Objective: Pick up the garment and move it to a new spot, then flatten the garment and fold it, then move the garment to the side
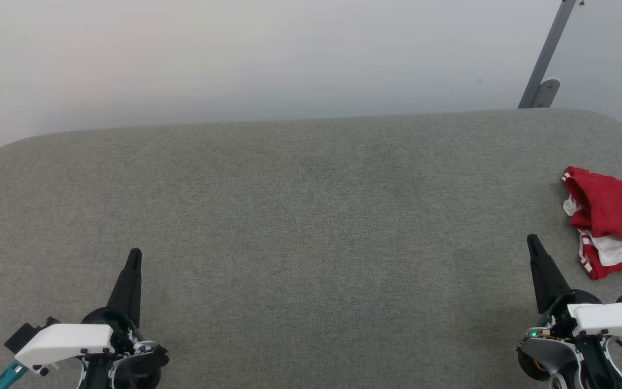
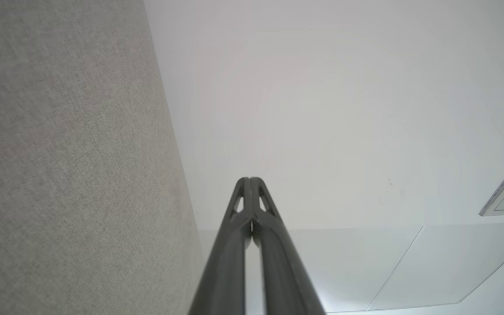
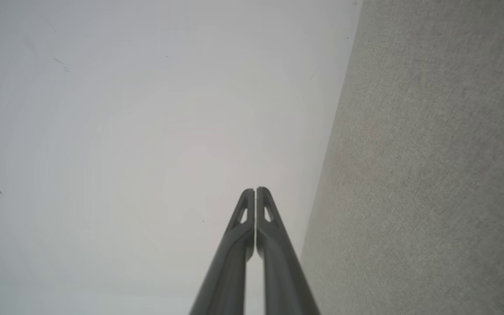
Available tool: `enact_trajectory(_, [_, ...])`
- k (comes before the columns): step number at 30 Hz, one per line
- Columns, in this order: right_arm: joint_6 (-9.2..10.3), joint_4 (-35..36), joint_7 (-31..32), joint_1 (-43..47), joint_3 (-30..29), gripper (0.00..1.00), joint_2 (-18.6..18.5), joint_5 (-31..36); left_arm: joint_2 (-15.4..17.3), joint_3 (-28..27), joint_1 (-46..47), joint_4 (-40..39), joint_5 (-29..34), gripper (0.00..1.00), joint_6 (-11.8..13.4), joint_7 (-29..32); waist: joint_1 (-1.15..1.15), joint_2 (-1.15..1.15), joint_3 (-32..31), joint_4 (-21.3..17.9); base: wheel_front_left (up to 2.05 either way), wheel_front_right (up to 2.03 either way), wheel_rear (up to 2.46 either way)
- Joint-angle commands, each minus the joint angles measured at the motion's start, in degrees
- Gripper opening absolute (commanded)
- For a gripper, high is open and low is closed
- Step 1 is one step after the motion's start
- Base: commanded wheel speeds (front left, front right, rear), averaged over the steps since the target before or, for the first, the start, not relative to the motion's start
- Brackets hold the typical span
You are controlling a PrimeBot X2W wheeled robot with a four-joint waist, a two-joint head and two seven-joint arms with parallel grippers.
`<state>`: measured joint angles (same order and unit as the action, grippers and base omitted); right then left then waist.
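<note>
The garment (image 1: 613, 219), red with white parts and red-white striped trim, lies folded at the far right edge of the grey fabric surface (image 1: 311, 216), cut off by the head view's border. My right gripper (image 1: 532, 239) is shut with nothing in it, its tip a short way left of and below the garment. At the lower left my left gripper (image 1: 135, 253) is shut too, far from the garment. In the wrist views both grippers, left (image 2: 249, 179) and right (image 3: 255, 190), show their fingers pressed together, pointing past the grey surface toward a white wall.
A pale wall (image 1: 235, 54) rises behind the grey surface. A grey metal bracket (image 1: 546, 70) slants up at the back right. The grey surface has rounded far corners and spreads wide between the two grippers.
</note>
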<state>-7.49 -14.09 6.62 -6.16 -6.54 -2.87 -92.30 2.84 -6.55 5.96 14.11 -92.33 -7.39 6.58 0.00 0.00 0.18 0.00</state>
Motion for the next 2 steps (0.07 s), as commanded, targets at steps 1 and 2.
enact_trajectory(1, [0.0,0.1,0.1,-0.2,0.0,0.0,0.1,-0.2,0.1,0.0,0.7,0.0,-0.1,0.0,-0.2,0.2,0.0,0.0,0.0,0.0,0.0,0.0,0.0])
enact_trajectory(2, [0.0,0.1,0.1,-0.2,0.0,0.0,0.1,-0.2,0.1,0.0,0.7,0.0,-0.1,0.0,-0.2,0.2,0.0,0.0,0.0,0.0,0.0,0.0,0.0])
